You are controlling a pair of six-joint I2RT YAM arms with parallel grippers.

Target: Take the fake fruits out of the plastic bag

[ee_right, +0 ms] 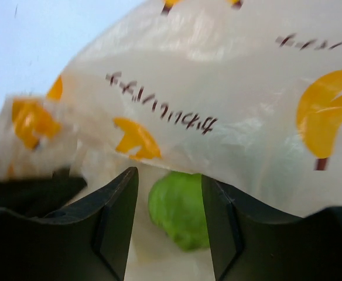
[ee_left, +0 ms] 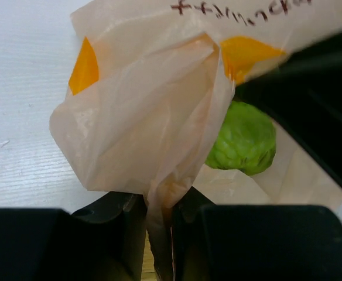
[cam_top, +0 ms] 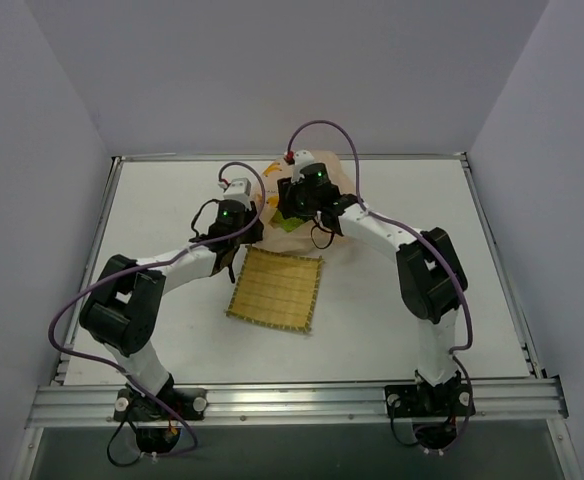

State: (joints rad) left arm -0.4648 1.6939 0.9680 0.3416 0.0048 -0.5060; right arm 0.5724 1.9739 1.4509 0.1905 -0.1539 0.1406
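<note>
Left gripper (ee_left: 158, 231) is pinching the plastic bag (ee_left: 142, 117) open so the spread right gripper (ee_right: 168, 184) can reach the green fruit (ee_right: 180, 216) at its twelve o'clock.

Top view overhead, wrist views close, both sharing green fruit (ee_left: 242, 138)

peach bag (ee_left: 142, 129) w/ orange marks, green fruit (ee_left: 244, 139), straw-yellow mat (cam_top: 275, 289)

1. A square woven straw-yellow mat (cam_top: 275, 290) lies flat near the table's middle, turned slightly askew (its border darker).
2. The white table (cam_top: 402, 330) has a metal rail (cam_top: 302, 400) along its near edge.
3. Plain pale walls (cam_top: 272, 70) enclose it.
</note>
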